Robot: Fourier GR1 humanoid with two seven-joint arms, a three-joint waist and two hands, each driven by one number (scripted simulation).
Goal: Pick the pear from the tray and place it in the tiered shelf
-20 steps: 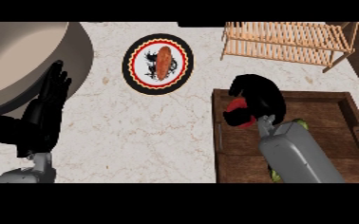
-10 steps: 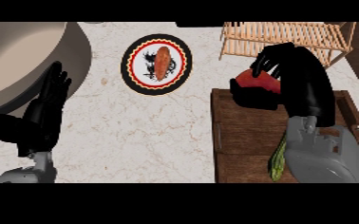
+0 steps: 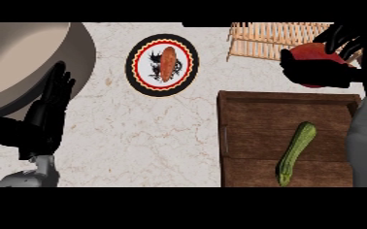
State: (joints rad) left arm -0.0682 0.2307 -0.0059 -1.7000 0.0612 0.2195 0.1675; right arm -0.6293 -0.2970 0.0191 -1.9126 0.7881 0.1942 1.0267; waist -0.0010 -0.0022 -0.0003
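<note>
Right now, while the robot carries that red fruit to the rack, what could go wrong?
The right hand curls round the red fruit at the picture's right edge, so how it is held is partly hidden; it might slip. It hangs over the front edge of the wooden shelf, so a fall could land on the counter or back in the tray beside the green vegetable.

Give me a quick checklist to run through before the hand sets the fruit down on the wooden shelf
1. Fruit held: ok. The right hand is curled round the red fruit.
2. Fruit off the tray: ok.
3. Hand at the tiered shelf: ok, it is by the shelf's right end.
4. Fruit lined up with a tier: cannot tell, the hand hides it.
5. Left hand out of the way: ok, resting open at the view's left.
6. Zucchini undisturbed: ok, lying in the tray.
</note>
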